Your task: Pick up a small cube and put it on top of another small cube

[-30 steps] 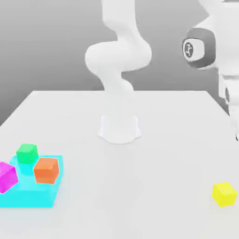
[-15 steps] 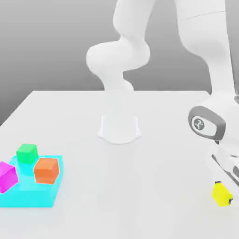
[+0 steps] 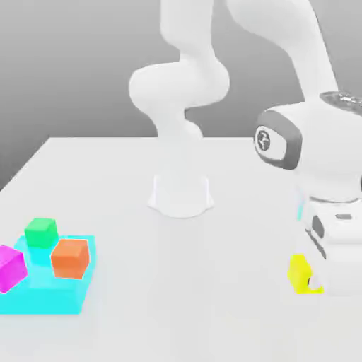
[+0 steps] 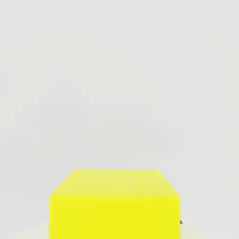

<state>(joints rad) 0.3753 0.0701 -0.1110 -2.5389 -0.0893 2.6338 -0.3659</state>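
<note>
The end effector (image 3: pixel 312 283) pinches the yellow cube (image 3: pixel 301 274) at four o'clock in the exterior view.

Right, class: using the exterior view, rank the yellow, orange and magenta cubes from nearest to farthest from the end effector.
1. Yellow cube: at the end effector, on the view's right.
2. Orange cube: on the cyan block's right part.
3. Magenta cube: at the view's left edge.
</note>
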